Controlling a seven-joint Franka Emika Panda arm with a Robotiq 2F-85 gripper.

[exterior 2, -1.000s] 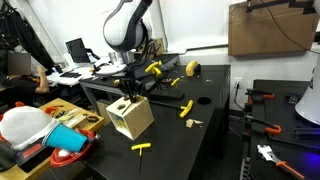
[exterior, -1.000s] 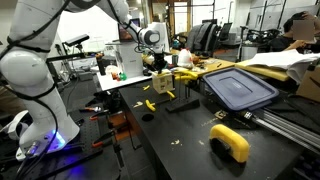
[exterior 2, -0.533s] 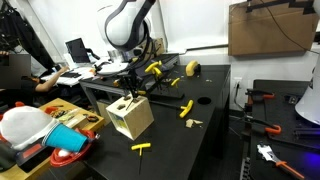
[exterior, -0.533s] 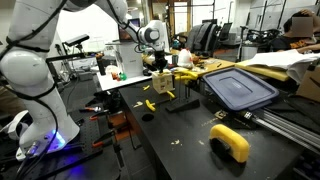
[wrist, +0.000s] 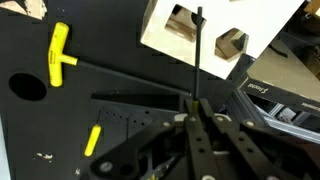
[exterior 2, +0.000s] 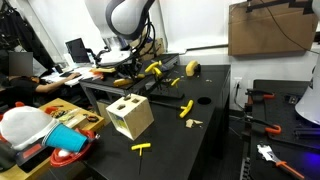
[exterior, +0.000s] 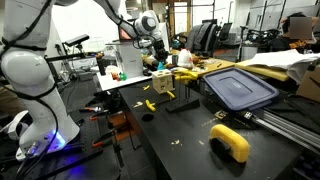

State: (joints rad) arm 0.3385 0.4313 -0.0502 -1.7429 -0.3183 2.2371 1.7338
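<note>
In the wrist view the gripper [wrist: 198, 112] has its fingers clamped on a black shaft [wrist: 198, 55], probably a hex key's. It is held by one end, so it points straight at the wooden box [wrist: 255, 25] and its cut-outs. A yellow T-handle hex key [wrist: 58, 56] lies beside. An exterior view also shows the wooden box [exterior 2: 130, 116] standing clear below.

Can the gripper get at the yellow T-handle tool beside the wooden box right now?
Probably not to grasp: the gripper looks shut on a thin black rod. The yellow T-handle tool itself lies uncovered.
</note>
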